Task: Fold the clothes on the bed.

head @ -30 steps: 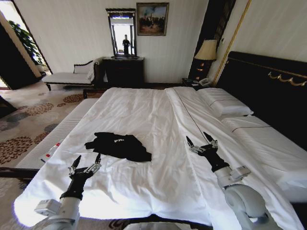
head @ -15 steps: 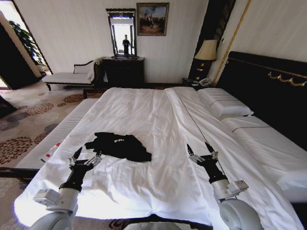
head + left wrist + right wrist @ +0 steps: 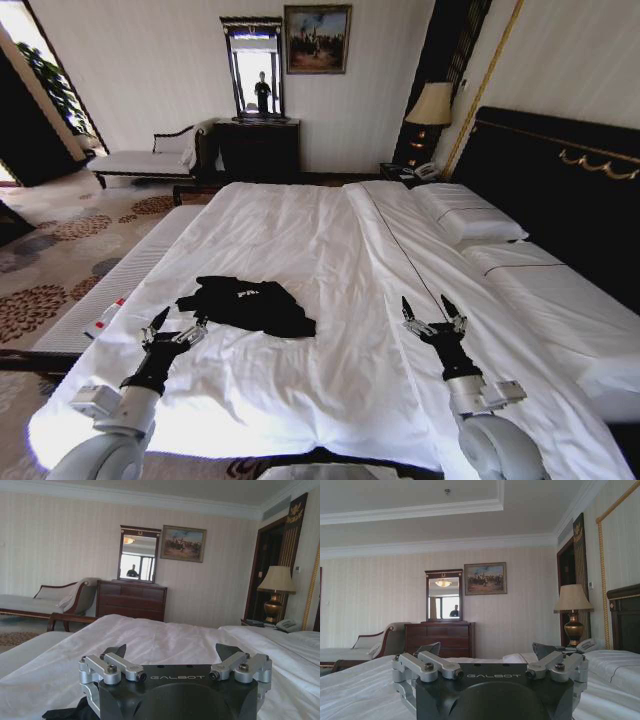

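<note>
Head view has the whole layout: black T-shirt [image 3: 245, 304] crumpled on the bed [image 3: 330, 250], just ahead and to the right of the left gripper [image 3: 176, 328], well left of the right gripper [image 3: 434, 314]. Left wrist view catches just a dark scrap of the shirt [image 3: 70, 713] beside the gripper body; right wrist view gives sheets, dresser [image 3: 440, 638], lamp [image 3: 573, 614]. Both grippers' fingers spread wide, nothing held, poised above the sheet.

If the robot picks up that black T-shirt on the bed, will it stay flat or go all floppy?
Probably floppy: the black T-shirt already lies crumpled in soft folds on the bed, so it would likely droop. It also looks small and thin, so probably light.
</note>
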